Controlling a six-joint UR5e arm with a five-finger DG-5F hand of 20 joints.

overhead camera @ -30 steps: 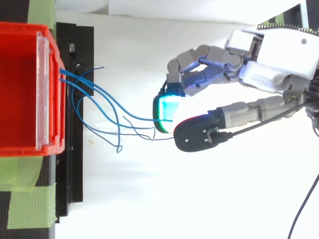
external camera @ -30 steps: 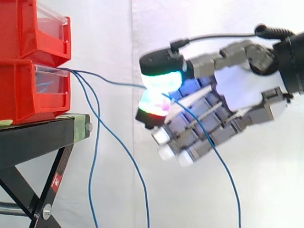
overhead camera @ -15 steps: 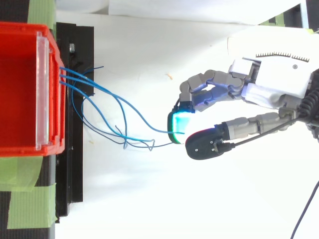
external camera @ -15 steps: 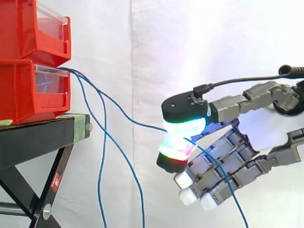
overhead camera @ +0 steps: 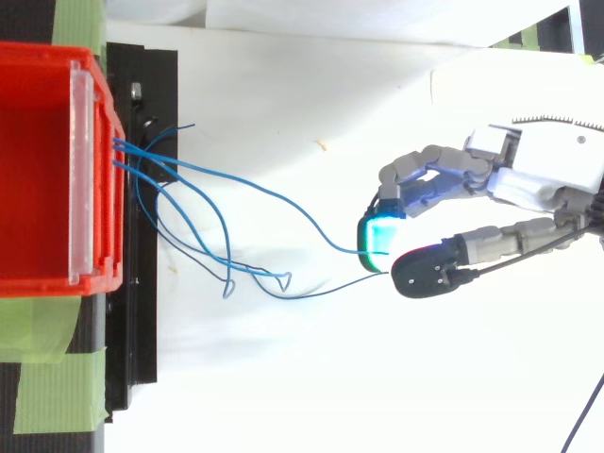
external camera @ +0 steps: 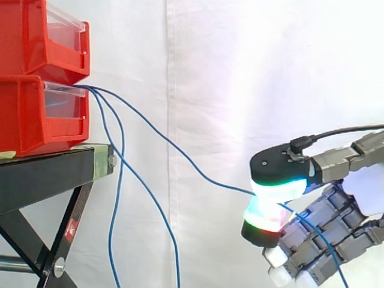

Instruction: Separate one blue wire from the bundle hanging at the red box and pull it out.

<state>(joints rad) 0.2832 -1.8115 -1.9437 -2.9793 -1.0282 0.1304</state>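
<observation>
Hand (external camera: pixel 281 173) had dropped lower and further right vs 1 s ago, away from the red plastic box (external camera: pixel 33 123), thumb and fingertip pad pinching one thin blue wire (external camera: pixel 223 186). The wire ran in a long slack line from box front to pinch, clear of the rest of the bundle (external camera: pixel 116 204) hanging by the black stand (external camera: pixel 48 174). Its far end looked still at the box, so approx. separated, pull-out not finished.

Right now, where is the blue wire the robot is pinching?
In the side view, the blue wire slopes from the lower red box at the left down to the hand at the lower right, pinched between its fingertips.
</observation>
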